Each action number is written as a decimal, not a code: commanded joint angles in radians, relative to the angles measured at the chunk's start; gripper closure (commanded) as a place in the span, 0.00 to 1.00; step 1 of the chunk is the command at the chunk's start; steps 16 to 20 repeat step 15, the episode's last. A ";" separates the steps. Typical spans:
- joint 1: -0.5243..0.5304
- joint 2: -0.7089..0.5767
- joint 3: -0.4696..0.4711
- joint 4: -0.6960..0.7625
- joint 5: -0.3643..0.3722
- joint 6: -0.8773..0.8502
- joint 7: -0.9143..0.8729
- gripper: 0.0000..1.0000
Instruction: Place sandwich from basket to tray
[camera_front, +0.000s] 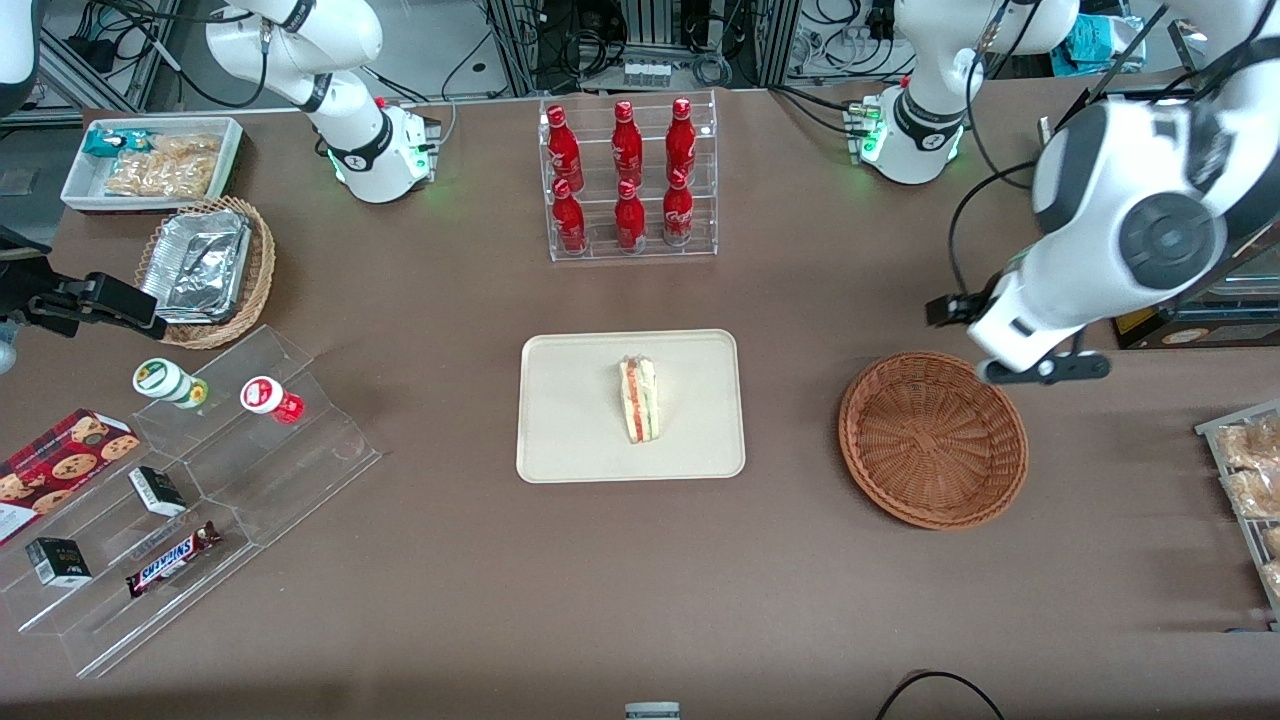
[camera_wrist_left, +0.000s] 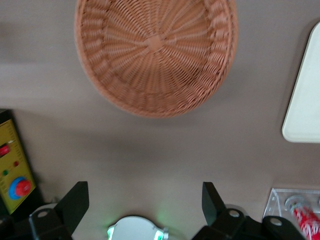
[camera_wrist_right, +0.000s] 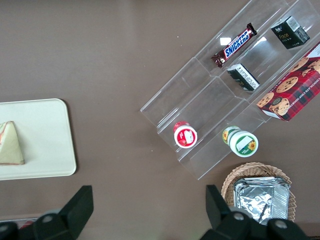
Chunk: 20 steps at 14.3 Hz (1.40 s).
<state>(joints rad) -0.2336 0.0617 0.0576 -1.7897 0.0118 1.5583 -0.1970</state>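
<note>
The sandwich, a white-bread wedge with red and green layers, lies on the cream tray at the middle of the table; the right wrist view also shows the sandwich on the tray. The reddish-brown basket stands beside the tray toward the working arm's end and holds nothing. My gripper hangs high over the basket's rim, on the edge farther from the front camera. In the left wrist view the gripper is open, with only bare table between its fingers and the basket and a tray corner in sight.
A clear rack of red bottles stands farther from the front camera than the tray. Toward the parked arm's end are a tan basket of foil trays, a white snack bin and a stepped acrylic shelf. A yellow control box sits near the working arm.
</note>
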 joint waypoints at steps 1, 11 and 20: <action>0.055 -0.071 -0.007 0.000 -0.012 -0.047 0.059 0.00; 0.286 -0.068 -0.163 0.157 -0.010 -0.049 0.169 0.00; 0.284 -0.054 -0.162 0.159 -0.009 0.008 0.174 0.00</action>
